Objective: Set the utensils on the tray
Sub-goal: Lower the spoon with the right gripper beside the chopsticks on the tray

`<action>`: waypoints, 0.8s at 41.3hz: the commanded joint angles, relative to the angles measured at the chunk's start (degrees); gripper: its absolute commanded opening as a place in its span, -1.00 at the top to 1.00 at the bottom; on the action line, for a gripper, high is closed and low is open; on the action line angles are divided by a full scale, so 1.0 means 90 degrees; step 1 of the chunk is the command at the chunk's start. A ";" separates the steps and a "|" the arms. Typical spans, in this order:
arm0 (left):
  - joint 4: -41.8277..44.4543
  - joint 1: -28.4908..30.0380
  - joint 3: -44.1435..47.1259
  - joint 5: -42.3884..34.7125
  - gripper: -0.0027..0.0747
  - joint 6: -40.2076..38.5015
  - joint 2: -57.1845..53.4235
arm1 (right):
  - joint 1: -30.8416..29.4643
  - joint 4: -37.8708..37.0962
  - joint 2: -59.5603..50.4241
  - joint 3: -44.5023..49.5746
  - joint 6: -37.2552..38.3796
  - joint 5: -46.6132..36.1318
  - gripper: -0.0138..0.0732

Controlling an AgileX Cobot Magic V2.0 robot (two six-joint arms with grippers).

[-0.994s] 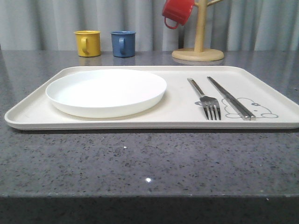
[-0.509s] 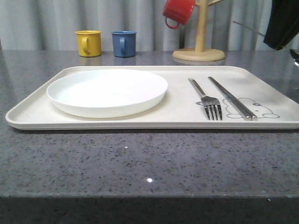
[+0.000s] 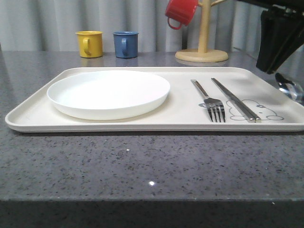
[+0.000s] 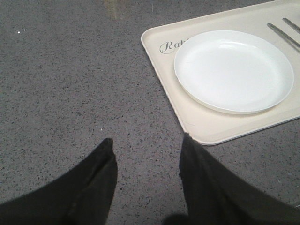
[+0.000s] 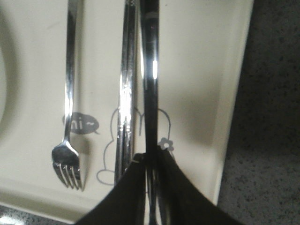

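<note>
Speckled grey table (image 3: 142, 166) bears tray (image 3: 180, 114), mugs (image 3: 89, 43), stand (image 3: 202, 54).

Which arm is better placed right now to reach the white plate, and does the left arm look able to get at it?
Probably yes. The left gripper hovers open over bare counter just outside the tray, and nothing stands between it and the plate. The right gripper is shut on the spoon.

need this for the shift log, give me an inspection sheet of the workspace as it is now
surface: dark speckled table, no spills seen
job's things: fork and chopsticks lie side by side on the tray; spoon held above the tray's right side
clutter: plate on tray; yellow mug, blue mug, red mug on mug stand
grippers: right gripper shut on spoon; left gripper open over bare table
cables: nothing seen
surroundings: grey curtain
</note>
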 commanded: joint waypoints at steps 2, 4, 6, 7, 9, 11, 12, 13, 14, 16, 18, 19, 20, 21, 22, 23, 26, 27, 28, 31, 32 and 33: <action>-0.0015 -0.0039 -0.0156 -0.0457 0.12 -0.0058 0.0051 | 0.0000 0.0025 0.0007 -0.0186 0.0083 -0.0250 0.53; -0.0015 -0.0039 -0.0156 -0.0457 0.12 -0.0058 0.0051 | 0.0000 0.0025 0.0091 -0.0186 0.0098 -0.0310 0.53; -0.0015 -0.0039 -0.0156 -0.0457 0.12 -0.0058 0.0051 | 0.0000 0.0020 0.0176 -0.0186 0.0098 -0.0349 0.53; -0.0015 -0.0039 -0.0156 -0.0457 0.12 -0.0058 0.0051 | 0.0000 0.0020 0.0202 -0.0186 0.0098 -0.0364 0.53; -0.0015 -0.0039 -0.0156 -0.0457 0.12 -0.0058 0.0051 | 0.0000 0.0013 0.0258 -0.0186 0.0098 -0.0374 0.53; -0.0015 -0.0039 -0.0156 -0.0457 0.12 -0.0058 0.0051 | 0.0000 -0.0003 0.0299 -0.0186 0.0098 -0.0392 0.53; -0.0015 -0.0039 -0.0156 -0.0457 0.12 -0.0058 0.0051 | 0.0000 -0.0017 0.0326 -0.0186 0.0098 -0.0394 0.53; -0.0015 -0.0039 -0.0156 -0.0457 0.12 -0.0058 0.0051 | 0.0000 -0.0046 0.0339 -0.0186 0.0098 -0.0406 0.53; -0.0015 -0.0039 -0.0156 -0.0457 0.12 -0.0058 0.0051 | 0.0000 -0.0079 0.0365 -0.0186 0.0098 -0.0415 0.53; -0.0015 -0.0039 -0.0156 -0.0457 0.12 -0.0058 0.0051 | 0.0000 -0.0143 0.0404 -0.0186 0.0098 -0.0407 0.53; -0.0015 -0.0039 -0.0156 -0.0457 0.12 -0.0058 0.0051 | 0.0000 -0.0194 0.0453 -0.0186 0.0098 -0.0406 0.53; -0.0015 -0.0039 -0.0156 -0.0457 0.12 -0.0058 0.0051 | 0.0000 -0.0211 0.0467 -0.0186 0.0098 -0.0406 0.53; -0.0015 -0.0039 -0.0156 -0.0457 0.12 -0.0058 0.0051 | 0.0000 -0.0211 0.0479 -0.0186 0.0098 -0.0402 0.53; -0.0015 -0.0039 -0.0156 -0.0457 0.12 -0.0058 0.0051 | 0.0000 -0.0212 0.0506 -0.0186 0.0098 -0.0400 0.53; -0.0015 -0.0039 -0.0156 -0.0457 0.12 -0.0058 0.0051 | 0.0000 -0.0212 0.0513 -0.0186 0.0098 -0.0400 0.53; -0.0015 -0.0039 -0.0156 -0.0457 0.12 -0.0058 0.0051 | 0.0000 -0.0212 0.0520 -0.0186 0.0098 -0.0400 0.52; -0.0015 -0.0039 -0.0156 -0.0457 0.12 -0.0058 0.0051 | 0.0000 -0.0212 0.0530 -0.0186 0.0098 -0.0414 0.52; -0.0015 -0.0039 -0.0156 -0.0457 0.12 -0.0058 0.0051 | 0.0000 -0.0212 0.0530 -0.0186 0.0098 -0.0430 0.52; -0.0015 -0.0039 -0.0156 -0.0457 0.12 -0.0058 0.0051 | 0.0000 -0.0212 0.0530 -0.0186 0.0098 -0.0443 0.51; -0.0015 -0.0039 -0.0156 -0.0457 0.12 -0.0058 0.0051 | 0.0000 -0.0212 0.0530 -0.0186 0.0098 -0.0485 0.44; -0.0015 -0.0039 -0.0156 -0.0457 0.12 -0.0058 0.0051 | 0.0000 -0.0212 0.0530 -0.0186 0.0098 -0.0511 0.40; -0.0015 -0.0039 -0.0156 -0.0457 0.12 -0.0058 0.0051 | 0.0000 -0.0212 0.0530 -0.0186 0.0098 -0.0529 0.35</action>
